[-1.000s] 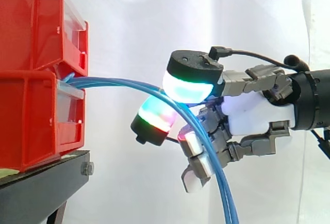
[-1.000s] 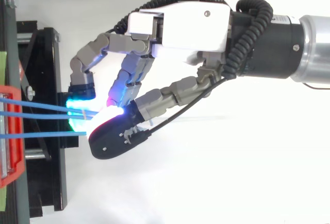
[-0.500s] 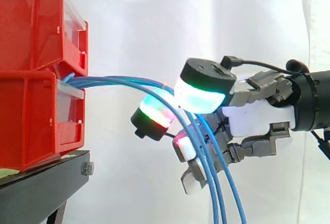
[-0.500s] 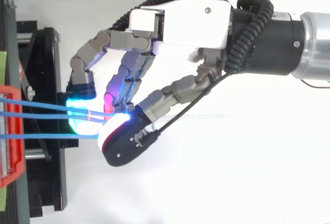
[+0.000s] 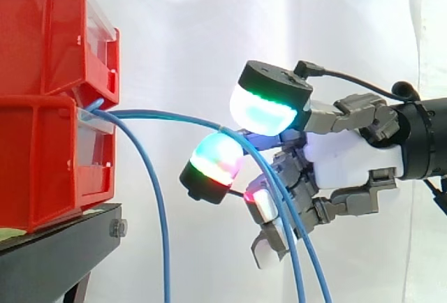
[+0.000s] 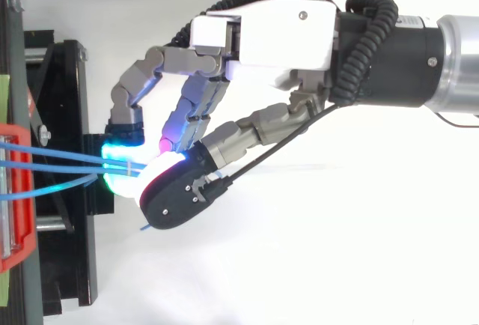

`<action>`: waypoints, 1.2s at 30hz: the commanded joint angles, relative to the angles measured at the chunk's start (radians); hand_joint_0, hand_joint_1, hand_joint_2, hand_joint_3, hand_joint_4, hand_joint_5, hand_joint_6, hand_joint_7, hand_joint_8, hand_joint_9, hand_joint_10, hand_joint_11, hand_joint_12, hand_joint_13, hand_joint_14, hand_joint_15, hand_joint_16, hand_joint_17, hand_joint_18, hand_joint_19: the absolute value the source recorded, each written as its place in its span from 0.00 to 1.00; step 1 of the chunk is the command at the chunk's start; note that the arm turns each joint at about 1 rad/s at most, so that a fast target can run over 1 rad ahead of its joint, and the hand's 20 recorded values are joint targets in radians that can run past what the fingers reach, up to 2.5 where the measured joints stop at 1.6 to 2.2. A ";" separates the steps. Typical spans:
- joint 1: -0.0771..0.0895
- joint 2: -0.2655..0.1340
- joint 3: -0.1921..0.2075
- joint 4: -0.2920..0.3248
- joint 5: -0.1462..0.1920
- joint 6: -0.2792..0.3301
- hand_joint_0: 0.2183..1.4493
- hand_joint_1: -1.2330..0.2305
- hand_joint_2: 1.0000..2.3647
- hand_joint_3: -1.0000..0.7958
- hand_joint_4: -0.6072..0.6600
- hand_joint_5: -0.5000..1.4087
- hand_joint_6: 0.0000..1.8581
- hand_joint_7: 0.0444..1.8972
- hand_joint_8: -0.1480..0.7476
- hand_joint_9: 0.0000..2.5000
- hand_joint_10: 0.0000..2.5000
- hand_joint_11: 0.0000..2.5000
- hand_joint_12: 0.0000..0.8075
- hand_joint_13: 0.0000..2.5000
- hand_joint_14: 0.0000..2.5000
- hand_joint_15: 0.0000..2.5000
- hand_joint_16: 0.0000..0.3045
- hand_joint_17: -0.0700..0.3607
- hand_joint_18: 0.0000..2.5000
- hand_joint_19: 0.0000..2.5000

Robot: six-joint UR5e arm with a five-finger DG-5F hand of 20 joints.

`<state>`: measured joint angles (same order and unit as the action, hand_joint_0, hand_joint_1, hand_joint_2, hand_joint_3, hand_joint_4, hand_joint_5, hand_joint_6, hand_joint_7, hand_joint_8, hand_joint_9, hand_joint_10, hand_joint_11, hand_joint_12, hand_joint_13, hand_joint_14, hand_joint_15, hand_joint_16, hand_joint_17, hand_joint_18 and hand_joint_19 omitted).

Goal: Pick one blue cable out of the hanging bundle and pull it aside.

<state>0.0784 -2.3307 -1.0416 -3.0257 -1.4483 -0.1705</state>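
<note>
Two slim blue cables [image 5: 174, 115] caught in our grey-and-white robot hand [image 5: 346, 158], a third blue cable [image 5: 164, 247] hanging loose beside the stacked red plastic bins [image 5: 49, 100].
We judge them light, limp and smooth (apt to slip), best held high on the arc; curled fingers pinch the pair between glowing pads [image 5: 262, 111], well apart from the bins, their tails drooping below.

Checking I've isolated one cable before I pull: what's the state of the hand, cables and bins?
red bins: stacked, upright on the black stand.
hand: shut on two blue cables.
two blue cables: drawn from the red bins across to the hand, then draping down.
third blue cable: hanging free beside the red bins, apart from the hand.
</note>
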 commanded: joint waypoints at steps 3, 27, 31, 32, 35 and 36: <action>-0.002 -0.001 0.000 -0.005 -0.001 0.000 0.31 0.39 0.01 0.34 0.48 0.20 0.48 0.46 0.47 0.44 0.01 0.22 0.37 0.42 0.01 0.25 0.15 0.40 0.32 0.21; -0.009 0.001 0.000 -0.031 -0.014 -0.003 0.50 0.24 0.00 0.28 0.24 0.19 0.53 0.56 0.42 0.41 0.01 0.23 0.33 0.41 0.01 0.24 0.13 0.37 0.32 0.18; -0.009 0.001 0.000 -0.031 -0.014 -0.004 0.49 0.24 0.00 0.28 0.24 0.19 0.53 0.56 0.42 0.41 0.01 0.23 0.33 0.41 0.01 0.24 0.13 0.37 0.32 0.18; -0.009 -0.001 0.000 -0.031 -0.014 -0.004 0.48 0.24 0.00 0.28 0.25 0.19 0.53 0.56 0.43 0.41 0.01 0.23 0.33 0.41 0.01 0.24 0.13 0.37 0.32 0.18; -0.009 -0.001 0.000 -0.031 -0.014 -0.004 0.47 0.24 0.00 0.28 0.25 0.19 0.53 0.55 0.43 0.41 0.01 0.23 0.33 0.41 0.01 0.24 0.13 0.37 0.33 0.18; -0.009 0.001 0.000 -0.031 -0.014 -0.004 0.47 0.24 0.00 0.28 0.25 0.19 0.53 0.55 0.43 0.41 0.01 0.23 0.33 0.41 0.01 0.24 0.13 0.37 0.33 0.17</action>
<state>0.0692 -2.3306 -1.0416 -3.0572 -1.4621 -0.1746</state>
